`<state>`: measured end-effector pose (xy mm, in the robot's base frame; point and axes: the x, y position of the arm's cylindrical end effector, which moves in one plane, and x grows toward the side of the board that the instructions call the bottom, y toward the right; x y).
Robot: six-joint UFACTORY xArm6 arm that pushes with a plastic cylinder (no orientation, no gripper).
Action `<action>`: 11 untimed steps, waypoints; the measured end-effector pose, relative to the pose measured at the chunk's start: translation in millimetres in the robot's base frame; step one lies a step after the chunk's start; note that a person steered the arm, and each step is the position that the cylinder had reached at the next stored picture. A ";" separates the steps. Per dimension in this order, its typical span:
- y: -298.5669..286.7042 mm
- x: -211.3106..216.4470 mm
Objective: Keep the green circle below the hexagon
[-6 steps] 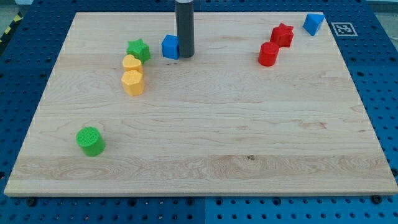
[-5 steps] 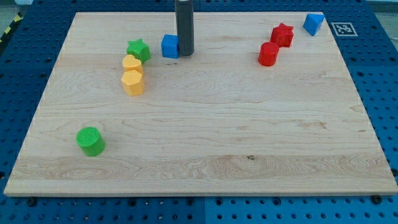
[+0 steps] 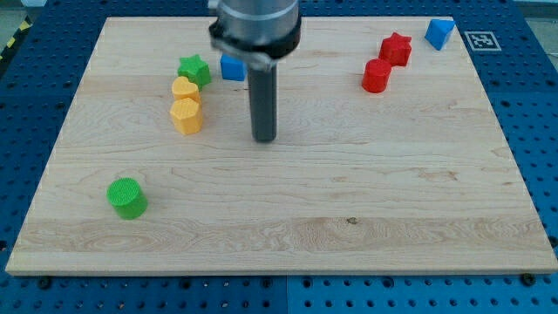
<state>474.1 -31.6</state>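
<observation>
Green circle (image 3: pixel 127 197): located near the view's bottom-left corner of the wooden board (image 3: pixel 392 201), standing alone and well apart from every other block. Yellow hexagon (image 3: pixel 186 115): located above it and somewhat to the view's right, touching a second yellow block (image 3: pixel 185 89) of rounded, uncertain shape on its upper side, with a green star (image 3: pixel 194 69) just above that. The required relation, circle below hexagon, is not yet satisfied as things lie.

My tip (image 3: pixel 264 138) rests on bare board to the view's right of the hexagon, near but not touching it. No hand is fitted; the arm ends in a plain rod, so nothing is spread, pressed together or pinching.

Governing relation: the green circle lies down and to the view's left of the tip, well apart, with the hexagon off to the side of that line. Judgement: any move toward the circle should pass below the hexagon to avoid displacing it.

Other items: blue block (image 3: pixel 232 67) partly hidden behind the arm; red star (image 3: pixel 395 48), red block (image 3: pixel 377 76), blue block (image 3: pixel 439 32) at the view's top right.
</observation>
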 end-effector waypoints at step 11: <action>-92.3 24.7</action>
<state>498.8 -123.9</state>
